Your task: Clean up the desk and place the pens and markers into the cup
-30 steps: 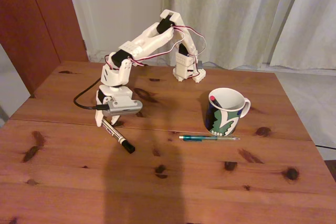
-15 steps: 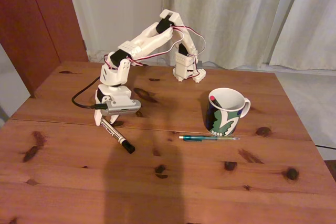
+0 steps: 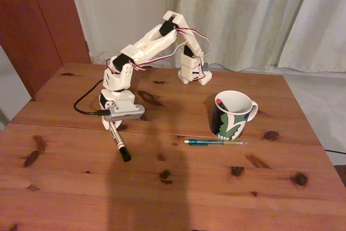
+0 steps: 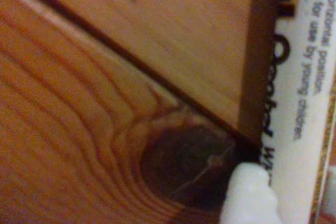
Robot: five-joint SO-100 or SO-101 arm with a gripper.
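The desk [image 3: 162, 198] is a big reddish-brown pine top with dark knots scattered all over and one seam running straight across it, passing right under the gripper [image 3: 111, 126] in the fixed view. Behind it there's a pale wall, a dark red-brown door or panel [image 3: 38, 20] on the left, and light curtains [image 3: 259, 14] hanging down to the floor across the back right. Lighting is warm and dim, with a broad shadow across the near middle of the wood.

The white arm [image 3: 146, 47] is bolted down at the far edge and folds forward and down to the left side of the desk. The gripper is clamped around the upper end of the white marker [image 3: 117, 138], which slants down from the jaws toward the camera and slightly right, its black cap [image 3: 125, 156] low against the wood; can't tell if the cap is actually touching.

In the wrist view you get the marker barrel [image 4: 307, 77] with printed text running up the right edge, a white fingertip [image 4: 247, 198] pressed against it at the bottom, and the seam crossing diagonally past a big dark knot [image 4: 194, 166].

Well off to the right of the gripper sits the cup [image 3: 232, 114], with the red tip of the black pen [image 3: 219, 101] poking up inside it. The green pen [image 3: 215, 142] lies flat just in front of the cup.
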